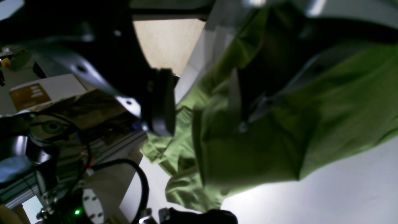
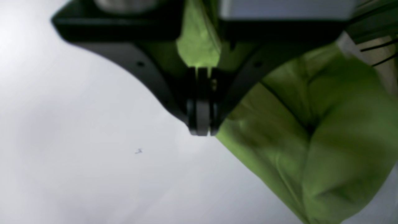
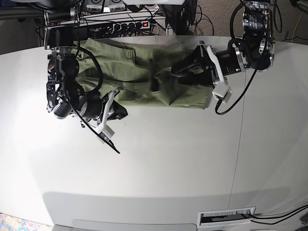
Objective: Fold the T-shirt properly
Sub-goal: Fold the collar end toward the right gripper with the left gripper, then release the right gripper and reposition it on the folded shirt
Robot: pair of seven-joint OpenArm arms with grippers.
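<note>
Shirt caught at neither end, stretched across the far side of the white worktop.

Right end effector has its fingers pressed together with green cloth bunched right behind them, but it looks to be pinching nothing. Left end effector is open above the fabric, and it is not gripping. My worry: uneven pulls could drag one side loose, skew the fold, or slide cloth toward the back edge and cables.
</note>
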